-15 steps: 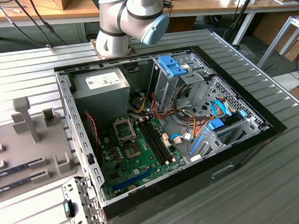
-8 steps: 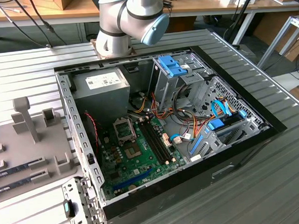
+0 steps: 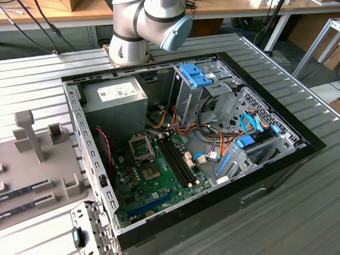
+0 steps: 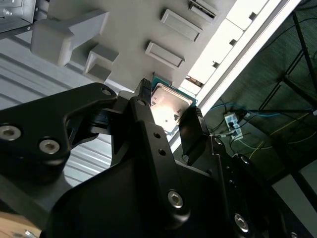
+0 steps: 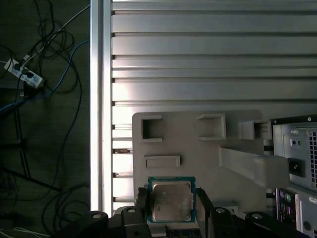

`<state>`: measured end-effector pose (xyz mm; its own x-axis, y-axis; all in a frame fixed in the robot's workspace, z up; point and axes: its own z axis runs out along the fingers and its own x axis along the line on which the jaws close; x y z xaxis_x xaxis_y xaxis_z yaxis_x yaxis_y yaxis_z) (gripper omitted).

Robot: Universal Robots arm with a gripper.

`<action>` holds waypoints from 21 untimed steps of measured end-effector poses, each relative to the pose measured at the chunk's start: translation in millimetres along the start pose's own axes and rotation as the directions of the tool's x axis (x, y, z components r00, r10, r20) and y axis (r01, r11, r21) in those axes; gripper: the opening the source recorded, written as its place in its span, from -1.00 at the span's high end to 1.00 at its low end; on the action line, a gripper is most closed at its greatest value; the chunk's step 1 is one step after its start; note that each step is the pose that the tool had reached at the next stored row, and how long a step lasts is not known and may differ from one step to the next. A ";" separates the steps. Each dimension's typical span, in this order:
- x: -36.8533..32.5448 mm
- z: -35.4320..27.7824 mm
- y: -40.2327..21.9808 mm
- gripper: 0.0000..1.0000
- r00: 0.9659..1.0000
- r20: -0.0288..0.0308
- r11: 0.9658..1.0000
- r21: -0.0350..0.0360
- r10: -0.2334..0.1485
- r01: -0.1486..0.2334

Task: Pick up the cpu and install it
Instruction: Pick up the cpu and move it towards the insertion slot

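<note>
The cpu, a small square chip with a silver top and a thin green rim, sits between my gripper's two black fingers, which press on its opposite edges. In the second wrist view the cpu shows the same way inside the gripper, over the edge of the grey holder plate. It hangs well above the plate. In the exterior view the motherboard's socket, with its hinged metal frame, lies inside the open computer case.
The grey holder plate carries empty pockets and raised blocks; in the exterior view it lies left of the case with long sticks in its slots. The slatted metal table's edge is close, with floor cables beyond. The power supply stands behind the socket.
</note>
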<state>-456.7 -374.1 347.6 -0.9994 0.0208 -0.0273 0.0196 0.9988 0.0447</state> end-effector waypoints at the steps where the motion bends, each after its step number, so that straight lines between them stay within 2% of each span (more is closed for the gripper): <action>1: 0.0 -0.2 0.0 0.05 1.000 0.000 1.000 -0.001 0.000 0.000; 13: -0.1 -4.2 0.2 0.05 1.000 0.000 1.000 -0.003 0.000 0.000; 21: -0.4 -12.4 0.6 0.05 1.000 0.000 1.000 -0.003 0.000 0.000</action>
<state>-456.7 -374.1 360.1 -0.9994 0.0209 -0.0272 0.0196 0.9987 0.0479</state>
